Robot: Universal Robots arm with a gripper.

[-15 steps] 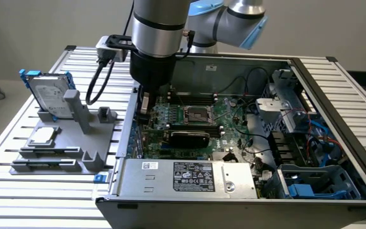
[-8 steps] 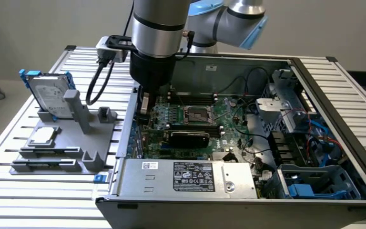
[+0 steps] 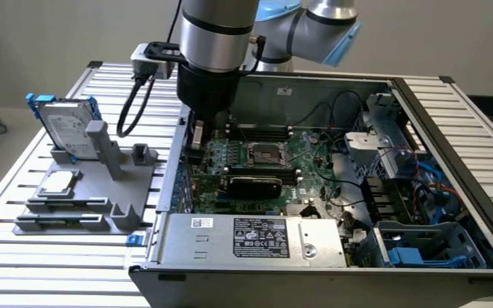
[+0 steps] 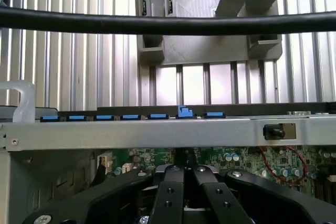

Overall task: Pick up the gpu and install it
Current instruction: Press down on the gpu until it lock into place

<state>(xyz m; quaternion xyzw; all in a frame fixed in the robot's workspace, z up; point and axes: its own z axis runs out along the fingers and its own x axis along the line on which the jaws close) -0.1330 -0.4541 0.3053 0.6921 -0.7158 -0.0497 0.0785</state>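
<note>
Open desktop computer case [image 3: 452, 128] lying on its side on a slatted aluminium table [image 3: 24, 256], green motherboard [image 3: 255, 173] exposed inside; grey power supply [image 3: 255, 239] with a label along the near edge of the case; blue plastic drive bay [image 3: 422, 253] at the exterior view's lower right, with bundled cables above it.

Single robot arm [image 3: 221, 38] reaching down from above into the case near its wall on the exterior view's left; jaws lowered close over the motherboard beside the CPU socket [image 3: 264, 154]; gripper [image 4: 184, 174] seen in the wrist view as black fingers [image 4: 168, 198] pressed together, shut, with nothing visibly held between them.

GPU [image 3: 253, 186], a small flat card with a black rounded shroud, lying within the case on the motherboard just below the CPU socket, apart from the jaws; cannot tell whether fully seated in its slot.

Grey parts fixture [image 3: 84, 192] on the table outside the case, at the exterior view's left; silver hard drive [image 3: 67, 125] in a blue frame standing upright at its far end; small square silver chip [image 3: 58, 183] resting flat nearer the front.

Black cable [image 4: 168, 22] crossing the wrist view; row of blue clips [image 4: 131, 116] along the metal case edge [image 4: 157, 132].
</note>
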